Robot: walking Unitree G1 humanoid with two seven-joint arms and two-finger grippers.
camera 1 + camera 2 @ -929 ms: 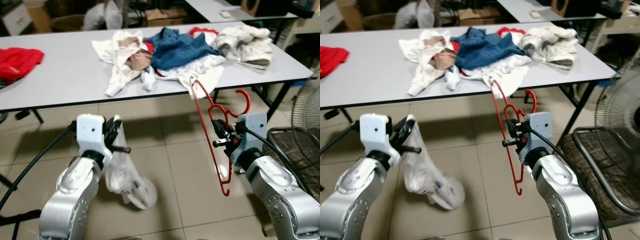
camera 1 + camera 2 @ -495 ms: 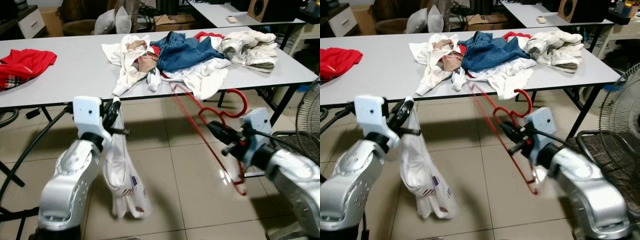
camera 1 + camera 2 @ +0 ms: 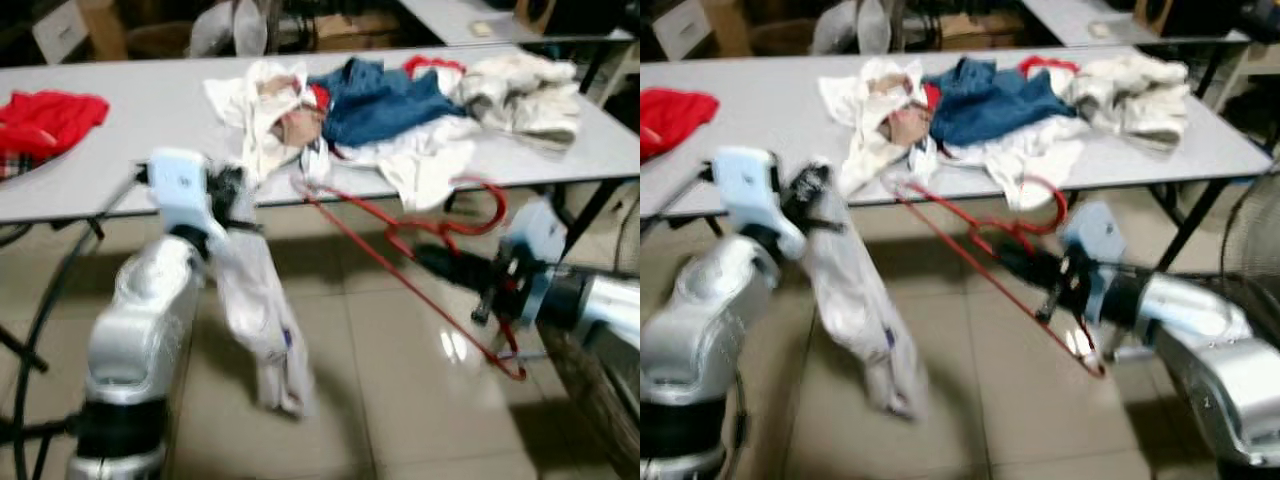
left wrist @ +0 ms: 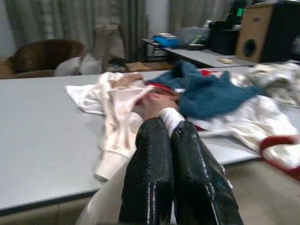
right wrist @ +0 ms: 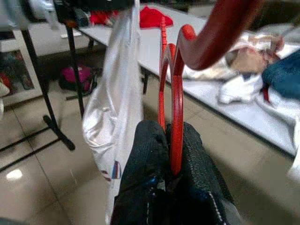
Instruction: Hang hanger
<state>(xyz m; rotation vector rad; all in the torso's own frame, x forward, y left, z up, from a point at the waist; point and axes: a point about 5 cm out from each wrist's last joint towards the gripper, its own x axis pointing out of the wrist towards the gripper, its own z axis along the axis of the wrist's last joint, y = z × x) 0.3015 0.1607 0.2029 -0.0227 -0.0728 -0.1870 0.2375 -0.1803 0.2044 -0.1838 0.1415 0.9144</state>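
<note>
A red hanger (image 3: 400, 262) is held by my right gripper (image 3: 432, 263), which is shut on it near the hook (image 3: 492, 205). The hanger lies tilted, its long end reaching toward the table edge. In the right wrist view the black fingers (image 5: 147, 150) clamp the red hanger bar (image 5: 176, 117). My left gripper (image 3: 243, 198) is shut on a white garment (image 3: 262, 315) that hangs down toward the floor. In the left wrist view a white fold (image 4: 169, 117) shows at the tips of the closed left gripper (image 4: 165, 129).
A long grey table (image 3: 130, 150) stands in front, with a pile of white, blue and beige clothes (image 3: 400, 100) and a red cloth (image 3: 50, 115) at its left. Black table legs (image 3: 590, 205) stand at the right. The floor is tiled.
The right arm has swung the hanger from hanging upright to lying tilted, its long end toward the table edge. The white garment swings under the left gripper. The camera has shifted too.
</note>
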